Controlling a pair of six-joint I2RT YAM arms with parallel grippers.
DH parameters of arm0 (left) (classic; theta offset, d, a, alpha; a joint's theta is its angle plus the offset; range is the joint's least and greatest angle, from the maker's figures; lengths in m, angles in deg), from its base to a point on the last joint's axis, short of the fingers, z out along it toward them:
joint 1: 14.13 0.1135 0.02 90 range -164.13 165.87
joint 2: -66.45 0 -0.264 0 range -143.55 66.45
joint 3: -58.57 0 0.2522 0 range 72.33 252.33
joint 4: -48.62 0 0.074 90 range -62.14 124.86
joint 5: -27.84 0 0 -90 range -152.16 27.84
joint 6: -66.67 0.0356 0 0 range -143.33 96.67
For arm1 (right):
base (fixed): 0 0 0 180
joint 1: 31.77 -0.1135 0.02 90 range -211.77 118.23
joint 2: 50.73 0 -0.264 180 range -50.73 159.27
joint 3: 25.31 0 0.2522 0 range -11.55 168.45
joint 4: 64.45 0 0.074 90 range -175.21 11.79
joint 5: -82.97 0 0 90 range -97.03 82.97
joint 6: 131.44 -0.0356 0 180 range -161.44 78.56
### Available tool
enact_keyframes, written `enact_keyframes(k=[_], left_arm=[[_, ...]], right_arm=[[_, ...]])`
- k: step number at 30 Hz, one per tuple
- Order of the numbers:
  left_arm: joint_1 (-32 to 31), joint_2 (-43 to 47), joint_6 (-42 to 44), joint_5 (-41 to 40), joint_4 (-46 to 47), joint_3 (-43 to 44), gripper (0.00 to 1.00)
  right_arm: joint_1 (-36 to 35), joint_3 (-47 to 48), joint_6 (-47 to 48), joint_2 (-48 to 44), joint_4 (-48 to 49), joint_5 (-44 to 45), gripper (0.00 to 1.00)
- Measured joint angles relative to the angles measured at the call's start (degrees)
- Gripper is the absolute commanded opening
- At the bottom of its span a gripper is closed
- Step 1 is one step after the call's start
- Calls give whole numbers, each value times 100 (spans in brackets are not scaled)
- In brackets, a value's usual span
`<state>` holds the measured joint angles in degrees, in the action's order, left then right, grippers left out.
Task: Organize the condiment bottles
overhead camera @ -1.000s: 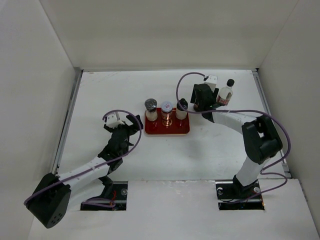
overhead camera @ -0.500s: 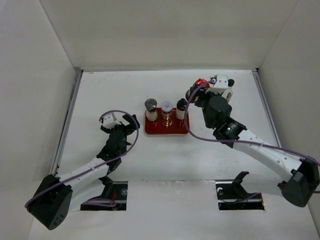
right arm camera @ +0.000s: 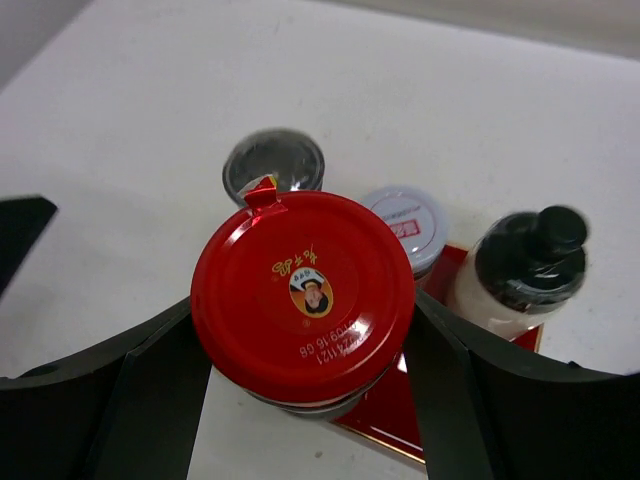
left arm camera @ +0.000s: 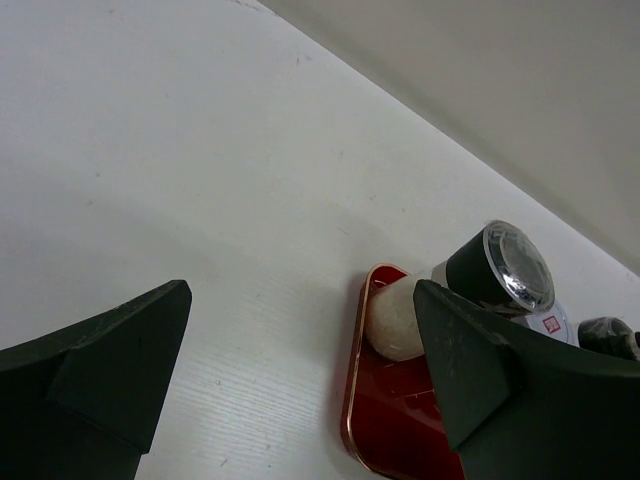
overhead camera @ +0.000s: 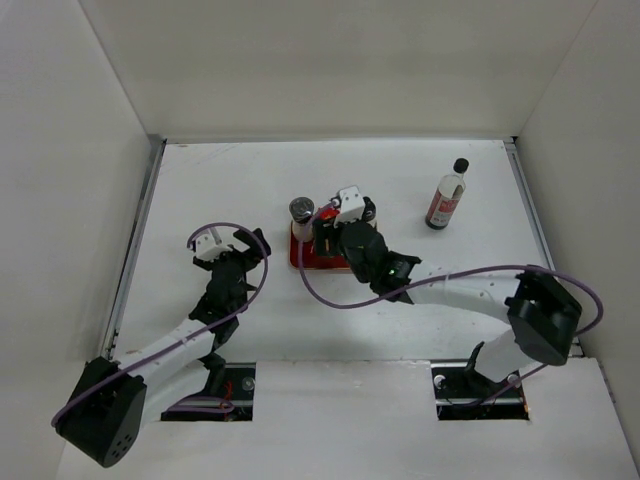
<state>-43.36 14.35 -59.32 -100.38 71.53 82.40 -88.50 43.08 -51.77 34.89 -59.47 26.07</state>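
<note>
Changes since the earlier frames: the right arm has swung from the far right of the tabletop point(overhead camera: 250, 170) to the tray point(right arm camera: 385, 432), bringing the red-capped bottle point(right arm camera: 303, 285) with it; the left arm has drifted slightly leftward. Right gripper point(right arm camera: 303, 315): clamped on the red-capped bottle, one finger against each side just under the cap. Left gripper point(left arm camera: 300, 300): jaws wide apart, holding nothing, near the tray's left end. Red-capped bottle: carried over the near edge of the tray, in front of the row already there. Row on tray, left to right: grey-lid jar point(right arm camera: 273, 162), white-lid jar point(right arm camera: 405, 220), white bottle point(right arm camera: 520, 270), all upright. Tall bottle point(overhead camera: 446, 195): upright on the tabletop, well apart from the tray on the right, not yet brought in. Hazards, as judged: the red-capped bottle is broad and the free strip of tray before the row looks narrow, so a descent slightly too far back could nudge the white-lid jar or the white bottle, and one too far forward could set the base on the raised rim and leave it tilted when released; the fingers spreading on release may also brush the neighbours. Hidden or unclear: the cap covers the bottle's own body and base in the right wrist view, so whether it hangs above the tray or already touches it cannot be told; the right arm covers most of the tray from above; the white bottle is blurred; the left wrist view shows only the tray's left end.
</note>
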Motion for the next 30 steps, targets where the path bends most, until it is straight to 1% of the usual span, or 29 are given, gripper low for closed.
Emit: enact_keyframes(k=[3, 11, 18, 20, 25, 28, 30], left_arm=[[-2, -83, -28, 31, 2, 0, 95], [-2, -208, -52, 101, 7, 0, 96], [-4, -245, -66, 138, 22, 0, 96], [-4, -286, -70, 151, 20, 0, 96], [-4, -295, -76, 203, 31, 0, 96], [-4, -295, -90, 225, 37, 0, 96], [-4, -293, -90, 229, 39, 0, 96]], right_arm=[[-26, 0, -22, 396, 15, -72, 53], [-37, 22, -20, 981, 315, -74, 54], [-37, 46, -24, 1443, 732, 7, 58], [-37, 50, -46, 1469, 800, 35, 64], [-37, 50, -118, 1517, 903, 114, 89], [-37, 50, -157, 1412, 1019, 149, 98], [-37, 44, -162, 1196, 1012, 160, 100]])
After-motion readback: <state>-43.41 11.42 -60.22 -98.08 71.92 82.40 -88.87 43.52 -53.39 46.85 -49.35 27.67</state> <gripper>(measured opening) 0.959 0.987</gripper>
